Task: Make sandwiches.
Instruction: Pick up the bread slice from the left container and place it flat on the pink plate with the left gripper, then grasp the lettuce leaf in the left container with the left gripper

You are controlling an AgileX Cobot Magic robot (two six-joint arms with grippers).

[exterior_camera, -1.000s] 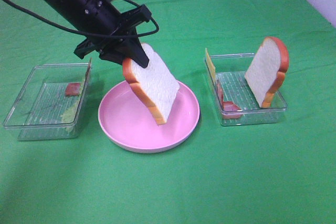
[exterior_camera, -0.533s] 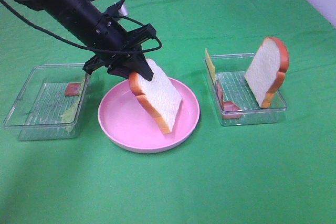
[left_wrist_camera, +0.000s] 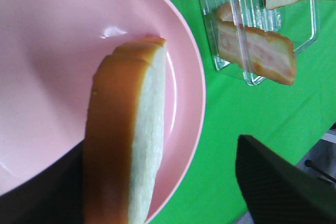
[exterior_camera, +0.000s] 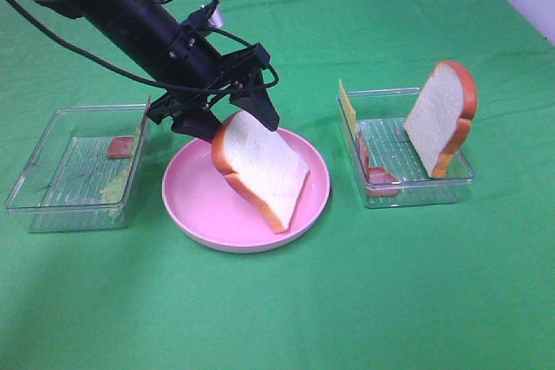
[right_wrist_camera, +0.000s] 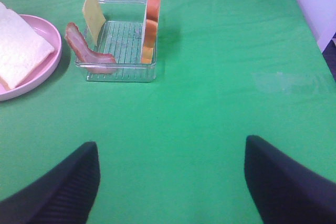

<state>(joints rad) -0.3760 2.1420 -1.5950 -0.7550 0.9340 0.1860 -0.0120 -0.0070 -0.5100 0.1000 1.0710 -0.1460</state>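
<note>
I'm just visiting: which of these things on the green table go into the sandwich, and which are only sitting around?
For the sandwich: bread slice tilted over the plate, at the open left claw; second bread slice; cheese slice; bacon strip; bacon piece; lettuce.

Only holding things: pink plate; left tray; right tray; green cloth.

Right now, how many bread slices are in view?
2. A tilted bread slice rests on the pink plate; an upright bread slice stands in the right-hand clear tray. None seems hidden.

Left tool and right tool, jaws wide.
</note>
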